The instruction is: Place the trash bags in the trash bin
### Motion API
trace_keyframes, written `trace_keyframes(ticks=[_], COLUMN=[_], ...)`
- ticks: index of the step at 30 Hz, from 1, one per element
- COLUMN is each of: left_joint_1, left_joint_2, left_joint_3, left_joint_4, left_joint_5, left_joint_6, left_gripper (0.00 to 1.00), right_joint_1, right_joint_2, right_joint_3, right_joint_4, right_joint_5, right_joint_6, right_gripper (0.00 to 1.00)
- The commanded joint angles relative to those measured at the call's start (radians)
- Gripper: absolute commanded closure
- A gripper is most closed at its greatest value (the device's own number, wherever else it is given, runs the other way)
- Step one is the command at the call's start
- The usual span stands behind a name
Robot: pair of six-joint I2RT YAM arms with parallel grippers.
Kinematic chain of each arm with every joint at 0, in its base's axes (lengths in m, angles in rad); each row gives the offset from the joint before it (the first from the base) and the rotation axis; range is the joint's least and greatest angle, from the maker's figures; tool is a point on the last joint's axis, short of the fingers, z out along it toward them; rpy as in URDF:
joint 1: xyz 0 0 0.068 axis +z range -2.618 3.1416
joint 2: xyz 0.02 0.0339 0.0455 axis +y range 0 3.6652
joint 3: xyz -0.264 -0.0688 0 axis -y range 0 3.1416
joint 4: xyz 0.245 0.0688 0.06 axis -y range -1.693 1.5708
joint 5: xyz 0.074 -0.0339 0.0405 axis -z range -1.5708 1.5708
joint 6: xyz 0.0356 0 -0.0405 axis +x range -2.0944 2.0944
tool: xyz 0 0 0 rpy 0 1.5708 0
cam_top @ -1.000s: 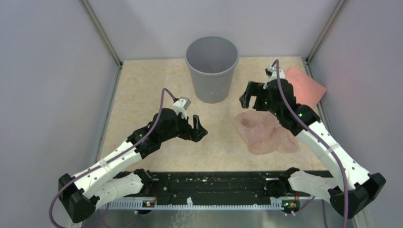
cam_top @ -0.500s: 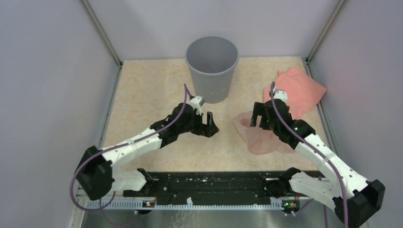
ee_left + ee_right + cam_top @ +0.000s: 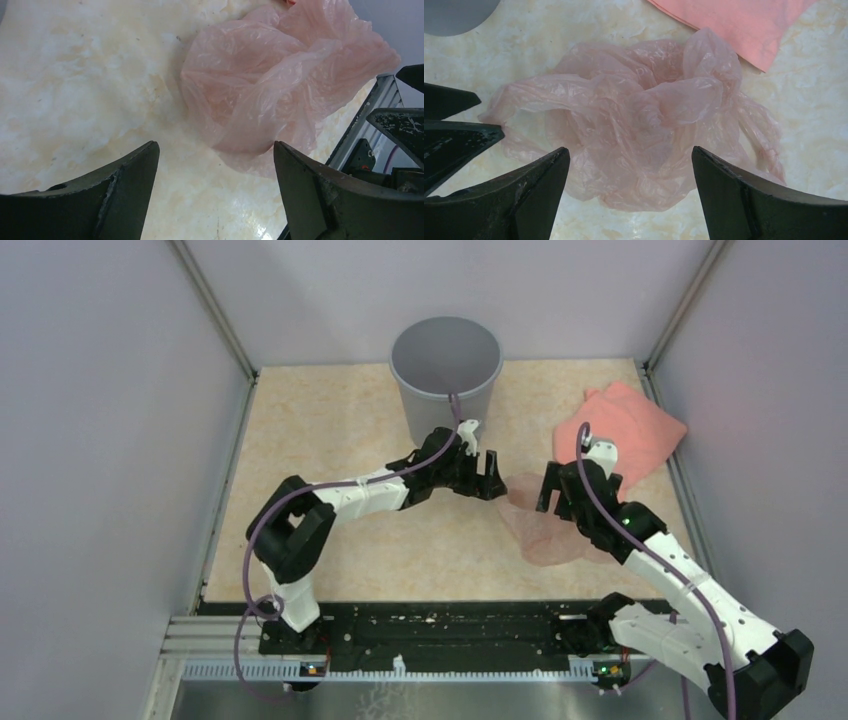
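Observation:
The crumpled pale pink trash bag (image 3: 548,532) lies on the table right of centre, also seen in the left wrist view (image 3: 280,80) and the right wrist view (image 3: 639,120). The grey trash bin (image 3: 425,410) stands upright at the back centre, its mouth showing nothing inside. My left gripper (image 3: 492,478) reaches across to the bag's left edge, open (image 3: 215,146), with bare table between its fingers. My right gripper (image 3: 556,496) hovers over the bag's top, open (image 3: 630,150), the bag's near part between its fingers without contact.
An opaque salmon-pink folded bundle (image 3: 632,430) lies at the back right, just beyond the bag (image 3: 734,25). Grey walls enclose the table on three sides. A black rail (image 3: 440,625) runs along the near edge. The left gripper's fingers (image 3: 454,132) show beside the bag.
The left arm has stretched rightward across the table until its gripper reached the bag's left edge. The right gripper has come forward and down over the bag. The bag has not moved.

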Motion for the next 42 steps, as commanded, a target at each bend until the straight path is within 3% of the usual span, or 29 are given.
trace_keyframes(ticks=[1, 8, 10, 13, 15, 18, 22, 30, 34, 38, 42], left_joint_1=[-0.026, -0.043, -0.045, -0.045, -0.046, -0.050, -0.051, -0.057, -0.056, -0.048, -0.041], left_joint_2=[0.064, 0.124, 0.130, 0.124, 0.097, -0.002, -0.169, -0.536, -0.679, -0.682, -0.668], left_joint_3=[0.070, 0.084, 0.076, 0.064, 0.046, -0.032, -0.181, -0.338, -0.342, -0.338, -0.346], left_joint_4=[0.111, 0.163, 0.185, 0.210, 0.211, 0.207, 0.190, 0.035, -0.115, -0.249, -0.357], left_joint_5=[0.064, 0.125, 0.123, 0.115, 0.109, 0.060, 0.009, -0.087, -0.281, -0.424, -0.493], left_joint_6=[-0.017, -0.087, -0.105, -0.134, -0.148, -0.168, -0.212, -0.265, -0.224, -0.207, -0.242], left_gripper=[0.11, 0.24, 0.31, 0.53, 0.75, 0.99, 1.00, 1.00, 1.00, 1.00, 1.00], right_joint_1=[0.007, 0.002, 0.002, 0.000, 0.000, 0.001, 0.037, 0.145, 0.174, 0.231, 0.245], right_joint_2=[-0.007, 0.051, 0.077, 0.110, 0.138, 0.201, 0.315, 0.616, 0.649, 0.554, 0.412], right_joint_3=[-0.001, -0.076, -0.087, -0.091, -0.081, -0.041, 0.003, 0.084, 0.121, 0.158, 0.154], right_joint_4=[0.009, 0.135, 0.173, 0.236, 0.264, 0.277, 0.302, 0.395, 0.383, 0.335, 0.269], right_joint_5=[0.031, -0.020, -0.028, -0.047, -0.065, -0.097, -0.119, -0.117, -0.132, -0.143, -0.150], right_joint_6=[0.037, 0.077, 0.082, 0.078, 0.069, 0.051, 0.054, 0.091, 0.089, 0.063, 0.050], right_gripper=[0.09, 0.09, 0.10, 0.16, 0.31, 0.64, 0.87, 0.92, 0.88, 0.47, 0.22])
